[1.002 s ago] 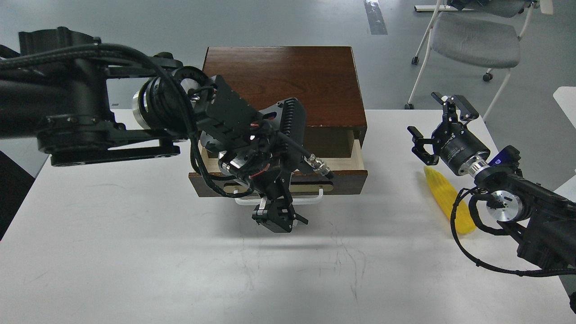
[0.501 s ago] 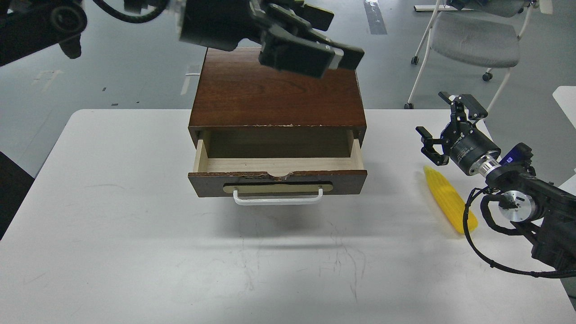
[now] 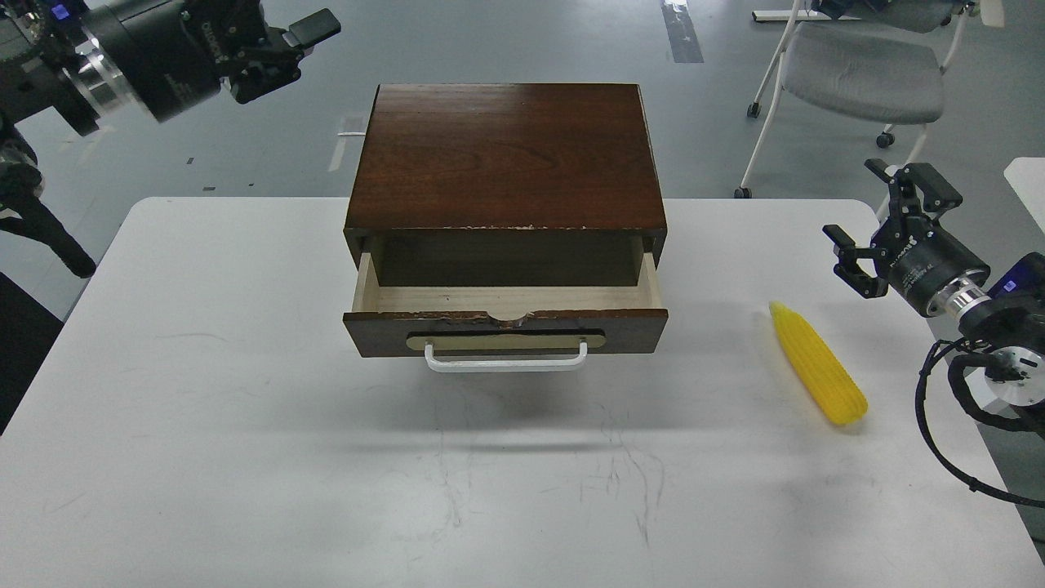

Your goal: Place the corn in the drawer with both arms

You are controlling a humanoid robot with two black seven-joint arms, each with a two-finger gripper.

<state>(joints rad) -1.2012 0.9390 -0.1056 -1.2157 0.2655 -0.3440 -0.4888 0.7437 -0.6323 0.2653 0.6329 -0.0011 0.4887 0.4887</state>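
Both black grippers, left (image 3: 282,49) and right (image 3: 886,224), are hovering spread and empty, leaving the dark wooden drawer (image 3: 504,314) standing open for the yellow ribbed corn cob (image 3: 818,374) lying on the white desk (image 3: 245,425).

White lettering marks both the left tool (image 3: 273,49) and right tool (image 3: 886,224), seemingly illegible.

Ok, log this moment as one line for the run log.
drawer open, empty | corn on table, right | left gripper raised, open | right gripper open, empty
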